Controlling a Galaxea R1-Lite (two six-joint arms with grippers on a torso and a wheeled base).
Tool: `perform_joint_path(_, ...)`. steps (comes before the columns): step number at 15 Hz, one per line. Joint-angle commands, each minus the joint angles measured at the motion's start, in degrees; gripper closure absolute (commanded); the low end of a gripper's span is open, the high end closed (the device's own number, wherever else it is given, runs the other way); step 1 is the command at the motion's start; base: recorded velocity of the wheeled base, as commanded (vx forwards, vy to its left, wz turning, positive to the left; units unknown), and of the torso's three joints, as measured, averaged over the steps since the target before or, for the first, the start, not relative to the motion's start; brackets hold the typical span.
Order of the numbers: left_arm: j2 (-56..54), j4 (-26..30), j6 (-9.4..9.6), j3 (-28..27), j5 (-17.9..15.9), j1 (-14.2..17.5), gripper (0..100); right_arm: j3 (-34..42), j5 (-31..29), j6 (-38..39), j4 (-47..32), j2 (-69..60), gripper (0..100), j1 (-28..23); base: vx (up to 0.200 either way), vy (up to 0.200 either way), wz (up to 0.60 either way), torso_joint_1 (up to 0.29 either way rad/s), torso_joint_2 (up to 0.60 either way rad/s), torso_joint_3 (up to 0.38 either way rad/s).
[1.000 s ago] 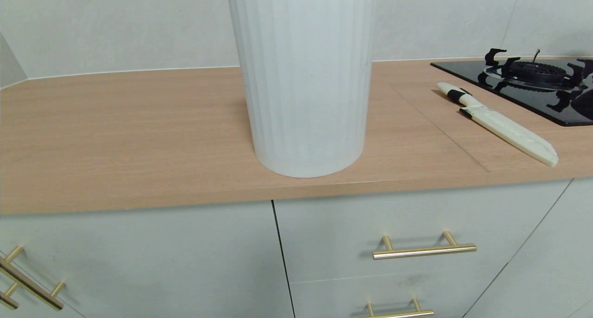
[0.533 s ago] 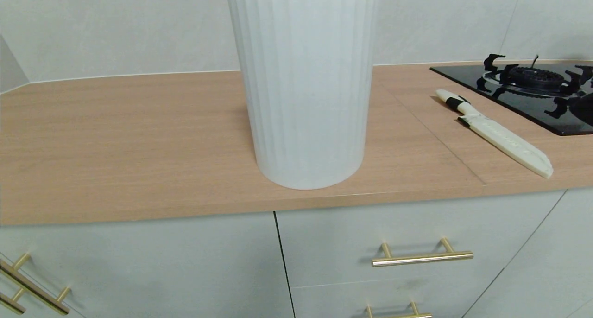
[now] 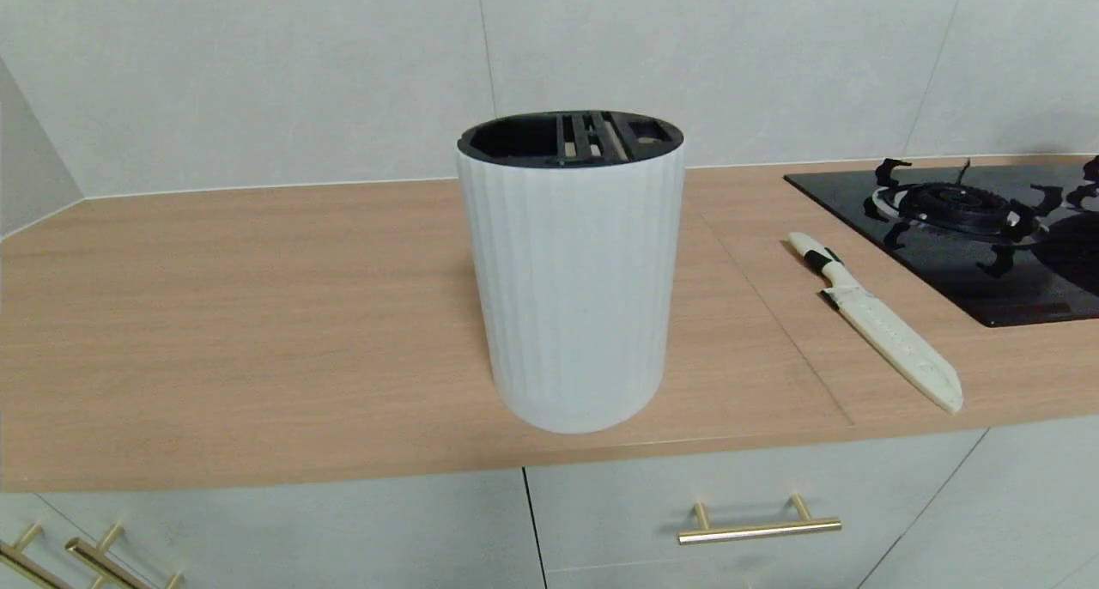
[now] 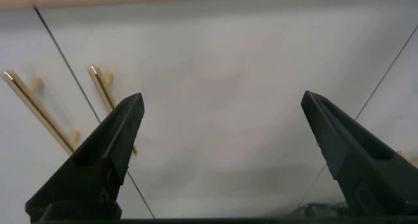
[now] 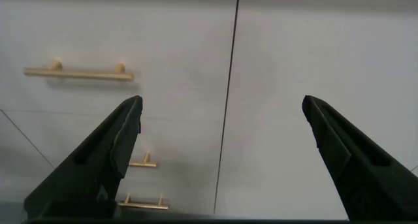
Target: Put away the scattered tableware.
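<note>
Counter [image 3: 258,331]: slotted holder [image 3: 571,297], knife [image 3: 884,336] apart; stove [image 3: 962,220] cut off.

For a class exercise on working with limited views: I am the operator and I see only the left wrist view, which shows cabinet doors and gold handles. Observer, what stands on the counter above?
Observer: A white ribbed knife holder stands upright on the wooden counter, near its front edge.
Operator: Is anything left to put away?
Observer: One knife lies flat on the counter between the knife holder and the stove, touching neither.
Operator: What about the right end effector?
Observer: The right end effector is open and holds nothing, facing the cabinet fronts.
</note>
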State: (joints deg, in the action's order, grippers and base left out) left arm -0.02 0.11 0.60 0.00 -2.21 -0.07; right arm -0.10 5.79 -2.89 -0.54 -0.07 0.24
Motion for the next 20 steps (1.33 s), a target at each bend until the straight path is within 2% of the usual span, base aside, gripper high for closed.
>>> perform_joint_path(1, 0.0, 0.0, 0.02, 0.0, 0.0, 0.0, 0, 0.0, -0.1, 0.0, 0.0, 0.1, 0, 0.0, 0.000, 0.000, 0.00, 0.183, -0.46, -0.281)
perform_joint_path(20, 0.0, 0.0, 0.02, 0.0, 0.0, 0.0, 0, 0.0, 0.0, 0.0, 0.0, 0.1, 0, 0.0, 0.000, 0.000, 0.00, 0.234, -0.52, -0.287)
